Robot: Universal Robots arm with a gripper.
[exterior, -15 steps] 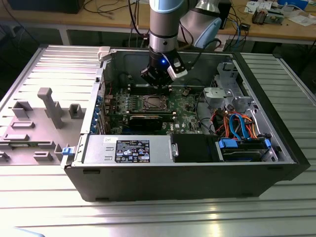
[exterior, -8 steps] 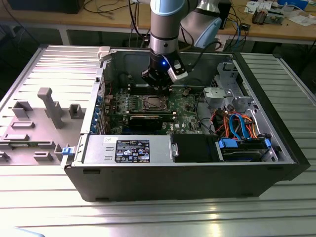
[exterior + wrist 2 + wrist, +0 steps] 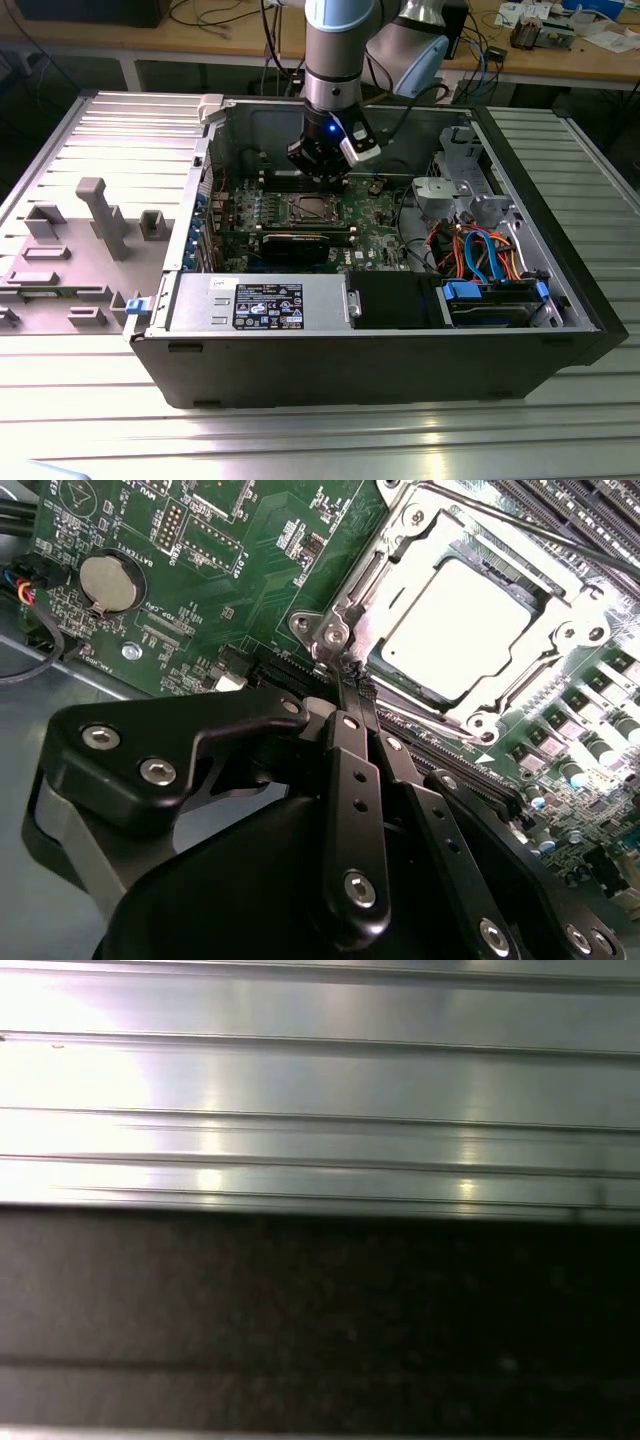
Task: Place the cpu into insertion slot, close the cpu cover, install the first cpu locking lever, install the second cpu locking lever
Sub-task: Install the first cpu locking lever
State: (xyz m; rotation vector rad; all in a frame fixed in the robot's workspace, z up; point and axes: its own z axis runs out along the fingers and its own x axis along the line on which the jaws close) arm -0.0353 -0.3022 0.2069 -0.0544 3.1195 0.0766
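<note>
Your claw (image 3: 352, 680) sits low over the green circuit board (image 3: 230, 570), its two black fingers (image 3: 345, 715) drawn together so that barely a gap is left between the tips, and you have nothing visible between them. The tips rest at the corner of the cpu cover (image 3: 400, 550), right by a silvery corner screw; whether they press on a thin locking lever there is hard to make out. The cover lies flat over the insertion slot (image 3: 350, 590), and through its square window you see the pale metal top of the cpu (image 3: 455, 615), seated inside the slot. Long narrow memory slots (image 3: 590, 510) run along the far side of the socket, and a round coin battery (image 3: 112, 582) sits on the board well apart from it.

In the exterior view your claw (image 3: 322, 172) hangs inside the open computer case (image 3: 400, 370), just above the socket (image 3: 311, 208) near the middle of the board. The case lies on a ribbed metal table (image 3: 300, 440).
</note>
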